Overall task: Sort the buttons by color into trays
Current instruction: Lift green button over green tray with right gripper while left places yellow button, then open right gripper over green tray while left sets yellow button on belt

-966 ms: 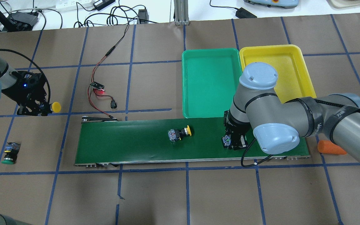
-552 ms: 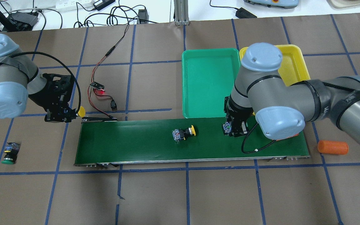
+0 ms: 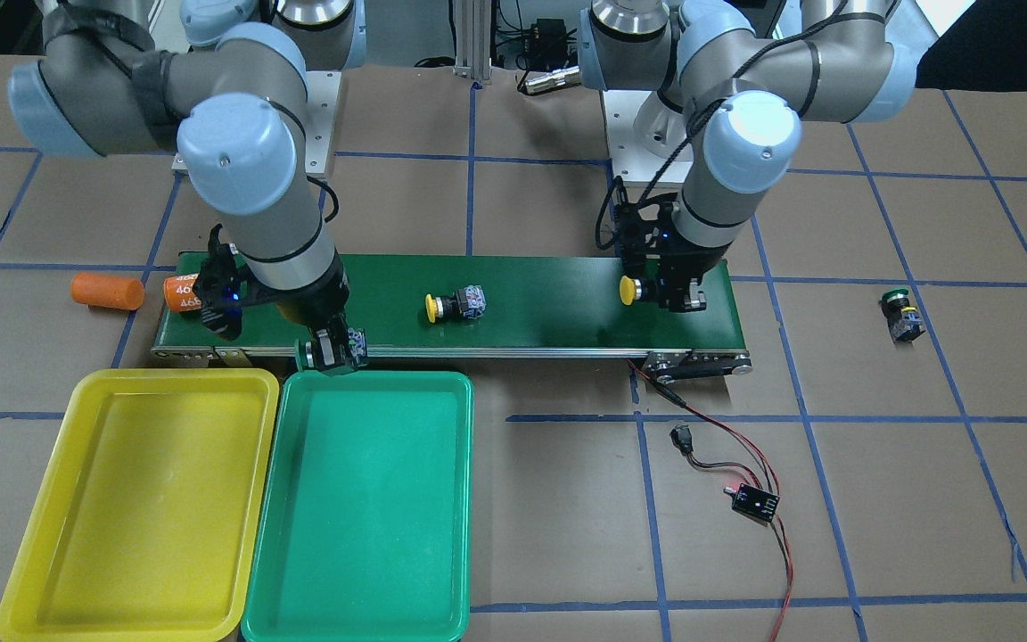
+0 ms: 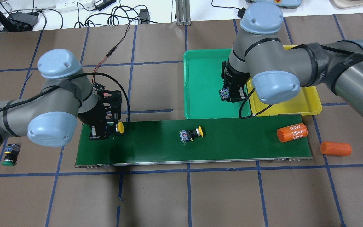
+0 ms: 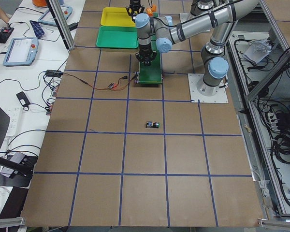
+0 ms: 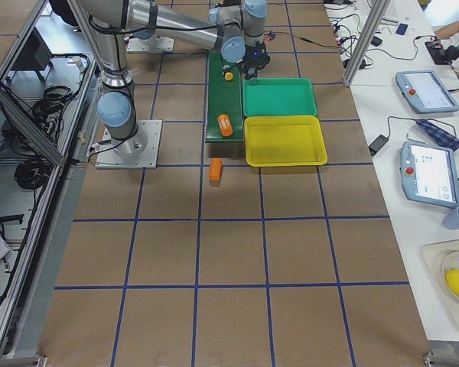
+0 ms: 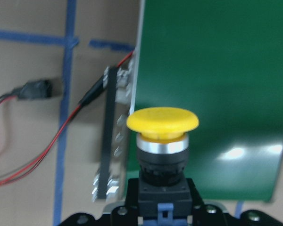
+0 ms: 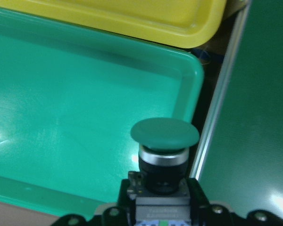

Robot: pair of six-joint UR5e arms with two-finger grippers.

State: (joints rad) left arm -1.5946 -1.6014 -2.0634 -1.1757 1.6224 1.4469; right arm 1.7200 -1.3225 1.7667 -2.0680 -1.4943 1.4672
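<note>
Under the right gripper (image 4: pixel 230 96), pinching a green-capped black push-button switch (image 8: pixel 164 141), the shallow green plastic tray (image 4: pixel 202 82) sits bare. Left gripper (image 4: pixel 107 130) clamps a yellow-capped switch (image 7: pixel 162 141); none sorted yet.

The brown table (image 4: pixel 169 195) bears a conveyor belt (image 4: pixel 156 148), green tray (image 3: pixel 362 508), yellow tray (image 3: pixel 139 499), green-capped button (image 4: pixel 9 154), orange cylinder (image 4: pixel 336 148) and wired board (image 3: pixel 754 504).

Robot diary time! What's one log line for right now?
left gripper: shut on yellow button, over belt end | right gripper: shut on green button, over green tray corner
</note>
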